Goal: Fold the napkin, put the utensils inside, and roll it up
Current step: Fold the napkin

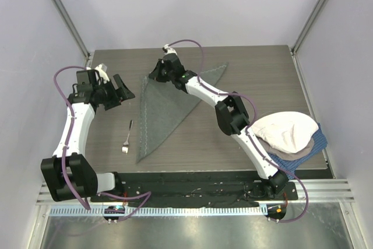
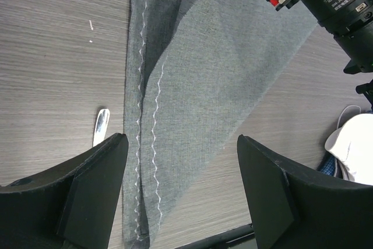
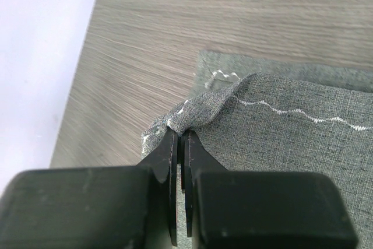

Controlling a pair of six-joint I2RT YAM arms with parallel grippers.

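- Grey-green napkin [image 1: 166,109] [image 2: 198,86] [image 3: 280,138] lies flat on the table [image 1: 262,80], left of centre, folded into a triangle.
- Long straight edge is on the left and runs far-to-near. One tip points at the near edge, another corner reaches out to the far right.
- Fabric is thin, with a fine visible weave. Pale zigzag stitch lines follow the hem, and the left wrist view shows two of them side by side along the left edge (layers stacked there).
- A soft crease shadow runs down from the far end in the left wrist view.
- Right fingers [image 1: 158,73] [image 3: 179,138] are clenched on the napkin's far-left corner. The top layer is pulled up into a small ridge there, and the lower layer's stitched corner shows just beyond it.
- Left fingers [image 1: 124,93] [image 2: 102,170] are spread wide and grasping nothing, hanging above the table to the left of the napkin.
- Fork [image 1: 127,137] [image 2: 101,126], slim and silver, lies on the table just beside the napkin's left edge. It is roughly parallel to that edge, tines toward the near side, not touching the cloth.
- Cream-white cloth [image 1: 288,131] sits piled on a blue checked cloth [image 1: 319,138] at the near right of the table, well apart from the napkin.
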